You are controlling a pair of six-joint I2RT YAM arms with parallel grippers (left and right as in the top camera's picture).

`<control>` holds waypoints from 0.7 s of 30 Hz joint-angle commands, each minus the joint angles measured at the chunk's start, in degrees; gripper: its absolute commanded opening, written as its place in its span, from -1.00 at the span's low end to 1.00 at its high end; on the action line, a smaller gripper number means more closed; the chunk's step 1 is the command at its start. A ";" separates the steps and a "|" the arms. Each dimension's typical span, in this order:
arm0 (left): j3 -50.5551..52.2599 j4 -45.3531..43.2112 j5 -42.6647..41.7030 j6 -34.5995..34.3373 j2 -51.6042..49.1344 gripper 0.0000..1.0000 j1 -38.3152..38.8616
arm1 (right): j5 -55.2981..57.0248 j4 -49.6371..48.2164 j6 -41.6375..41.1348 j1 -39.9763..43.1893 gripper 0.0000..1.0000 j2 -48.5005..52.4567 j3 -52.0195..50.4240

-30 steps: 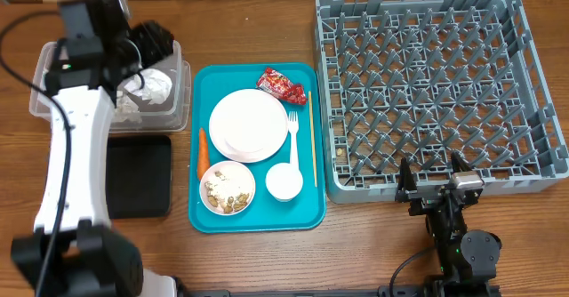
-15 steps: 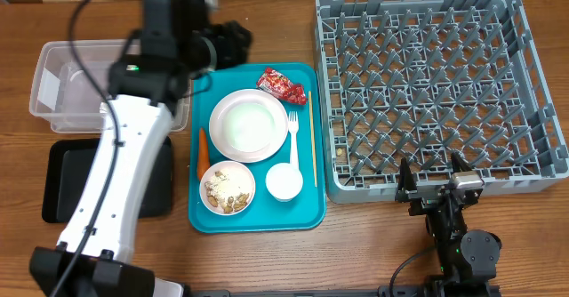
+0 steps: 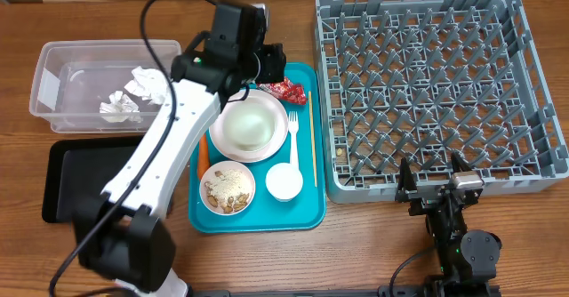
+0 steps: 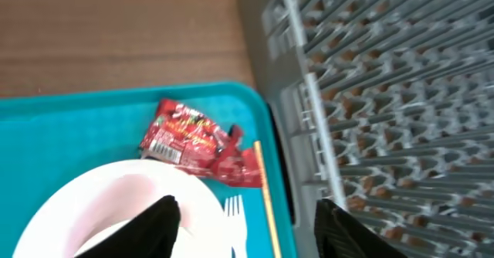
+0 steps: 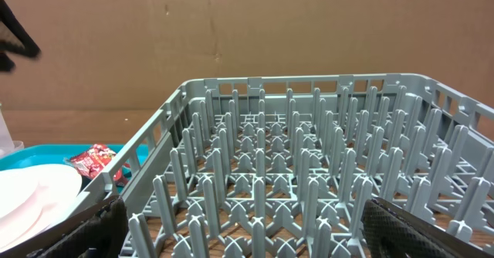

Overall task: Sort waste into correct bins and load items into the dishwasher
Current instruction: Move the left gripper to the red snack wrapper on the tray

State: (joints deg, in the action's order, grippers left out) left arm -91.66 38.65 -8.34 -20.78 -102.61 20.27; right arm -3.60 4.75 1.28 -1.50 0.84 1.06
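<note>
Left wrist view, nearest first: what does the left gripper (image 4: 247,225) hold? asks the first.

Nothing, says the second. Its dark fingers (image 4: 158,221) stand apart at the bottom edge, over the white round plate (image 4: 116,204) and the white plastic fork (image 4: 235,215).

And beyond them?

The shiny red snack wrapper (image 4: 199,144) lies just ahead on the teal serving tray (image 4: 77,111), at the plate's far rim. It is crumpled and flat, its long axis slanting from upper left to lower right, and its lower end is beside the thin wooden stick (image 4: 266,188). Farthest stands the large square grey plastic dish rack (image 4: 386,96).

Which arm is nearer?

The left, plainly. In the overhead view the right gripper (image 3: 435,188) sits spread and empty at the rack's near wall, well apart from the wrapper. The clear plastic rectangular tub (image 3: 40,75) lies off to the left on the bench (image 3: 516,244).

The next move?

Probably a short advance and descent, with the fingers closing across the wrapper's short side.
</note>
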 commanded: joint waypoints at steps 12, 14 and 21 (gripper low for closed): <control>-0.87 -6.01 -0.48 1.53 -9.62 0.40 1.29 | 0.09 -0.28 0.07 0.02 1.00 -0.66 -0.61; -0.87 -6.14 -0.48 1.81 -10.71 0.39 1.77 | 0.09 -0.28 0.07 0.02 1.00 -0.66 -0.61; -0.87 -5.70 2.51 14.03 -15.58 0.52 5.11 | 0.09 -0.26 0.07 0.02 1.00 -0.66 -0.61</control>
State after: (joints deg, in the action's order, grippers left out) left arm -91.66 32.75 -8.05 -13.80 -115.92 23.77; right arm -3.62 4.75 1.32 -1.50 0.84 1.06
